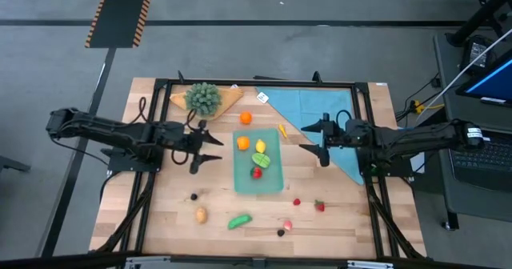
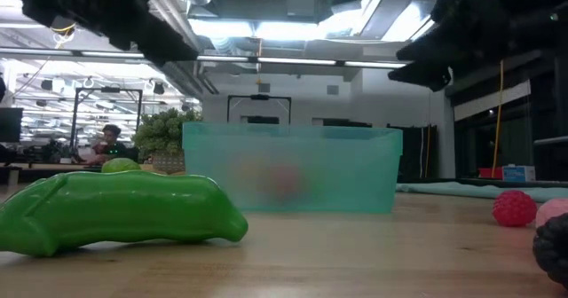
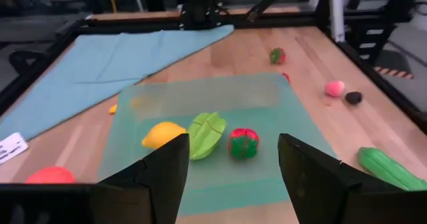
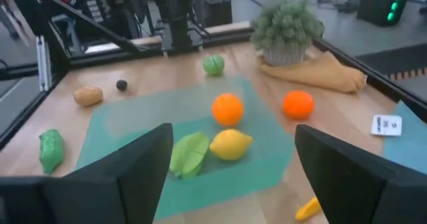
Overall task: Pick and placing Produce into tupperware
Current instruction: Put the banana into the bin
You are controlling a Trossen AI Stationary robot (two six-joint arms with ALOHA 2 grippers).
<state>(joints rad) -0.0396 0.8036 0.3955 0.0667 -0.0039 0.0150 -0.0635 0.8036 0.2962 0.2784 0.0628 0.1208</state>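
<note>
The teal container [image 1: 258, 163] sits mid-counter [image 1: 160, 213], holding an orange piece, a lemon [image 1: 260, 146], a green leaf-shaped piece and a red piece. The left end effector [image 1: 214, 146] and right end effector [image 1: 310, 139] flank it, both spread and empty.

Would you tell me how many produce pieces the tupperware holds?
4: orange piece and yellow piece side by side, green piece beside the yellow, red piece past that; none seems hidden.

In the low view the tupperware [image 2: 293, 169] blurs its contents, and a dark fruit [image 2: 555, 249] is cut off.
</note>
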